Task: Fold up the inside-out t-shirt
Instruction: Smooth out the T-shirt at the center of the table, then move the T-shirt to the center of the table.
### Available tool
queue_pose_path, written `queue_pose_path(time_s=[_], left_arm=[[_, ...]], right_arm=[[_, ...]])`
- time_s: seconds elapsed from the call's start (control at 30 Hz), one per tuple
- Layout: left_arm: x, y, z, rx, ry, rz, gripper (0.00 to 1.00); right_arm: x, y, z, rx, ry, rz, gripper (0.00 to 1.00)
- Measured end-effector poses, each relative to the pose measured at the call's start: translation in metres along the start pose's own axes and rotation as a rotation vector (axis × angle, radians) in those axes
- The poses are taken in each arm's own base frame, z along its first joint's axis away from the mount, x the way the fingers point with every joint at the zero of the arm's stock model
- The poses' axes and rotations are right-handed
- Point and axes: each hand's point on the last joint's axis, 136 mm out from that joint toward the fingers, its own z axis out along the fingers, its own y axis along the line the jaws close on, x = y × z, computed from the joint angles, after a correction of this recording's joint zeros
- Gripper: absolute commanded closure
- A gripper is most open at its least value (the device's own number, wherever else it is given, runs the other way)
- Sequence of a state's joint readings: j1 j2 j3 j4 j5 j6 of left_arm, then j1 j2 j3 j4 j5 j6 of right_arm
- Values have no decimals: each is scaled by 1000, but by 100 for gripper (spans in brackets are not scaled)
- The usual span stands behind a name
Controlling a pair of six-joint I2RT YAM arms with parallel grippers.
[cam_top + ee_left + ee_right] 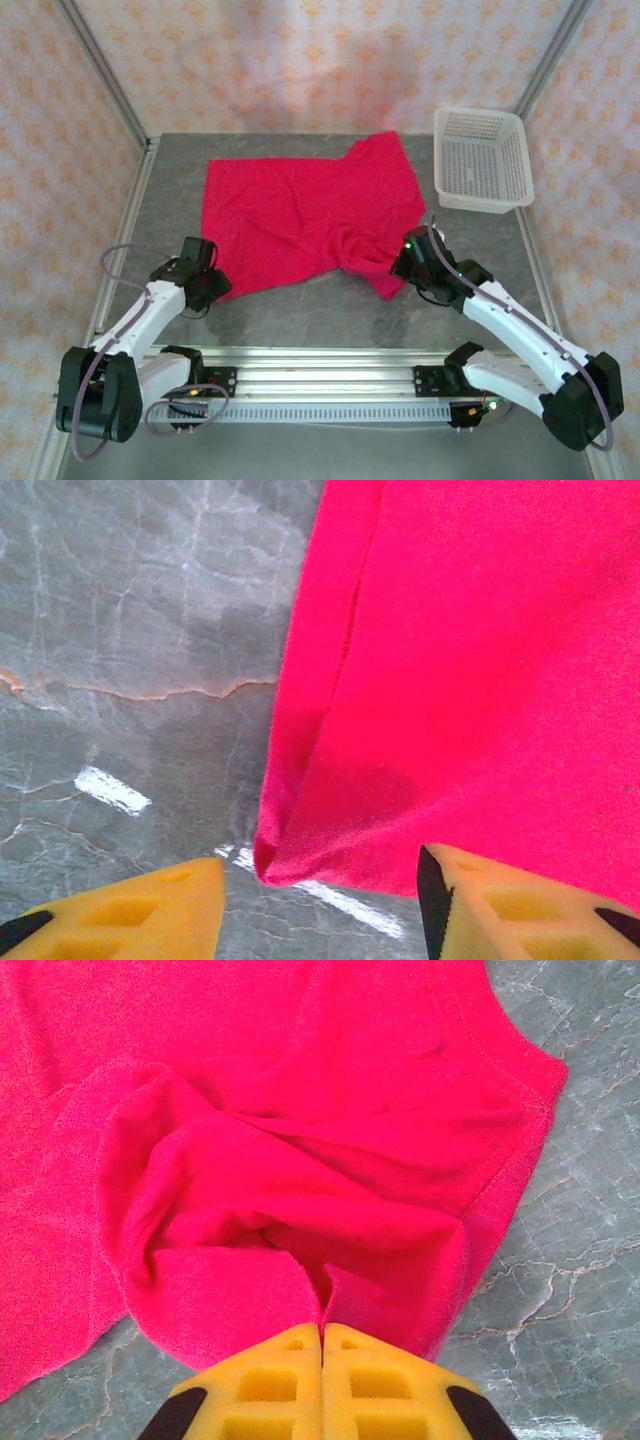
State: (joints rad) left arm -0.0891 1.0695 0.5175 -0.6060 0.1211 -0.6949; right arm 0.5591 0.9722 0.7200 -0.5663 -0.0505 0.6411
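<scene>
Grey marbled bench [300,310], patterned walls [300,60] behind. Right claw [322,1332] clamped shut on a bunched fold of the t-shirt [310,215]; left claw [322,865] spread open astride its near-left corner, gripping nothing. Red cloth spread mid-bench, near white basket [480,160]. Risk: one-sided pull dragging and crumpling it.

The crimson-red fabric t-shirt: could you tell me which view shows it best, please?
Top external: the whole crimson-red t-shirt lies spread out. Left wrist shows one corner inside the open left gripper; right wrist shows bunched folds pinched by the right gripper.
</scene>
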Motion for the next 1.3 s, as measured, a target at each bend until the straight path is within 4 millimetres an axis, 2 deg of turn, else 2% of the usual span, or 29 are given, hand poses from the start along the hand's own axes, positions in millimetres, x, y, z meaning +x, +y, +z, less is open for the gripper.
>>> queue_pose_path(time_s=[0.1,0.13,0.27,0.37,0.43,0.57,0.67,0.8,0.83,0.87,0.9,0.93,0.97,1.03,1.17,1.23,1.3], left_arm=[[7,6,12,-23,25,-15,90],[9,7,16,-34,35,-17,99],[-2,-1,17,-32,26,-18,100],[-18,-5,11,-32,4,-39,100],[-36,-7,1,-23,-36,-71,100],[-69,0,-25,9,-139,-165,100],[-79,11,-43,22,-200,-213,100],[-78,21,-55,21,-249,-242,100],[-77,24,-55,17,-249,-246,100],[-73,28,-54,6,-243,-252,92],[-71,31,-52,-6,-238,-257,90],[-69,34,-51,-16,-231,-258,87],[-67,35,-50,-23,-226,-259,81],[-66,37,-50,-32,-224,-256,65],[-70,35,-56,-32,-233,-254,61],[-79,29,-66,-18,-264,-246,61],[-86,14,-77,14,-290,-212,60]], right_arm=[[-4,2,0,-1,-8,-1,100],[-8,5,-1,-5,-13,-6,100],[-27,26,-14,-58,-32,-45,100],[-42,49,-36,-133,-48,-114,100],[-48,62,-57,-191,-60,-161,100],[-39,70,-92,-294,-44,-219,100],[-17,68,-106,-361,30,-230,100],[31,50,-99,-397,204,-202,99],[43,43,-95,-386,247,-189,84],[53,35,-91,-369,283,-174,71],[62,26,-88,-342,312,-159,57],[67,19,-86,-316,325,-148,49],[68,13,-85,-288,326,-141,45],[63,4,-81,-234,298,-130,45],[43,-5,-63,-104,229,-120,47],[33,-1,-45,-55,220,-117,50],[23,7,-21,-12,229,-116,52]])
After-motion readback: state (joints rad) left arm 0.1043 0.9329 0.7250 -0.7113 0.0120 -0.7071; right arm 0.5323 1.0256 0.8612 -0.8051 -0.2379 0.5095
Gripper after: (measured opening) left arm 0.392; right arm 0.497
